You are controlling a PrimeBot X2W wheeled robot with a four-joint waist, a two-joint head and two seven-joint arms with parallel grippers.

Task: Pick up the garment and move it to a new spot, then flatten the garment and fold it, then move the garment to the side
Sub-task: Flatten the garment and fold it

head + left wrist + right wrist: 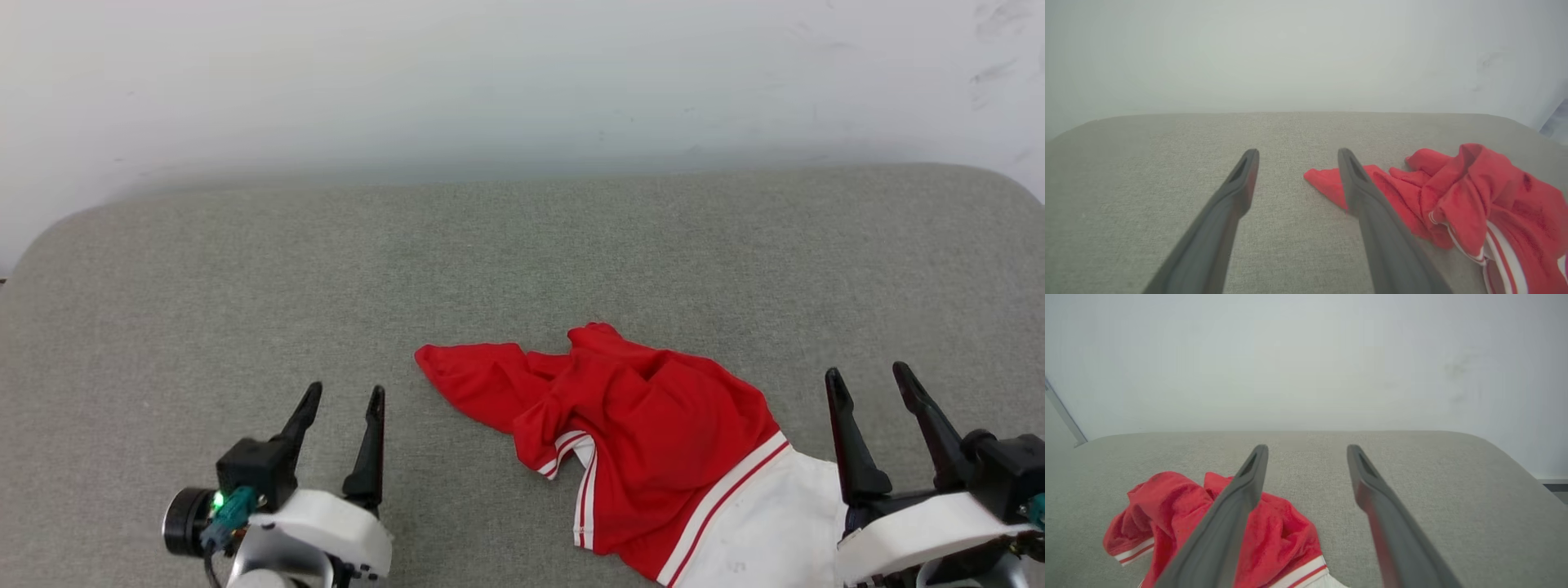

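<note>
Grey cushion [326, 261] holds the garment [653, 416] between left hand [345, 390] and right hand [867, 371], nearer the right; both spread.

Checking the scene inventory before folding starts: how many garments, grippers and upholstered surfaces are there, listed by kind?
Red jersey T-shirt: 1
Grippers, both open: 2 (left gripper, right gripper)
Grey fabric cushion: 1
Total: 4
</note>
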